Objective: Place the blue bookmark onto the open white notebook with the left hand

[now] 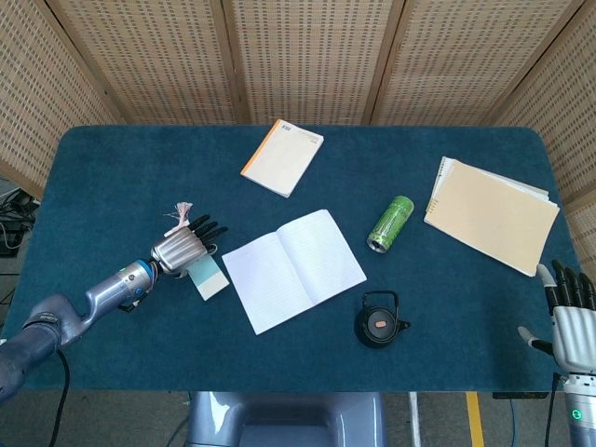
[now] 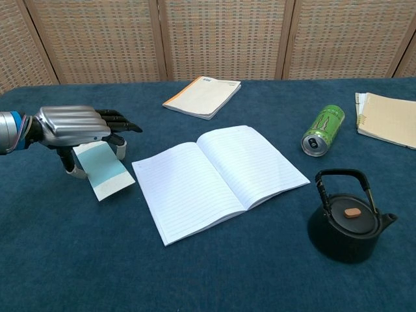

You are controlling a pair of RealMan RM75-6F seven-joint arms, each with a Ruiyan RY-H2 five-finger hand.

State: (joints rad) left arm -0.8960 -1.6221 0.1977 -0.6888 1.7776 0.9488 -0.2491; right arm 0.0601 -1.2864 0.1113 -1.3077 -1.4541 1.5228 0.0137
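The light blue bookmark lies left of the open white notebook, with its far end under my left hand. That hand reaches over it palm down, thumb and a finger coming down on either side of the card, and appears to pinch it. The bookmark's near end looks raised slightly off the cloth. From above, the left hand covers the top of the bookmark, whose pink tassel sticks out behind; the notebook is just to the right. My right hand hangs open at the table's near right corner.
A closed notebook with an orange spine lies at the back. A green can lies on its side right of the open notebook, and a black teapot stands near the front. A beige folder sits at the far right.
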